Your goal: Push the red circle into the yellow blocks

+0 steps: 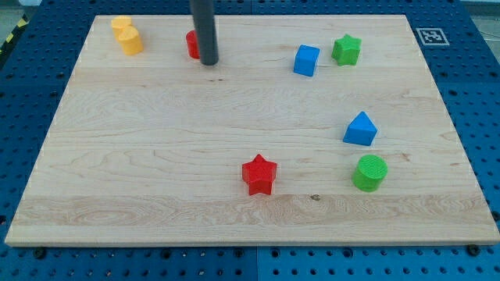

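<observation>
- Rod only, no hand or jaws to tell open from pressed together: my tip (208,62) down on the wooden board (156,172) in the upper left-centre of the frame.
- Red circle (191,44) just to the view's left of the rod, touching it or nearly so, right part hidden behind the rod.
- Two yellow blocks (126,34) in the upper left corner of the board, pressed against each other, one a little higher and further left than the other; exact shapes hard to make out.
- Clear strip of board between red circle and yellow blocks, so near but apart.
- Blue cube (306,60) and green star (346,49) close together in the upper right.
- Blue triangle (360,129) at middle right, green circle (369,172) just below it.
- Red star (258,174) alone at lower centre, well apart from my tip.
</observation>
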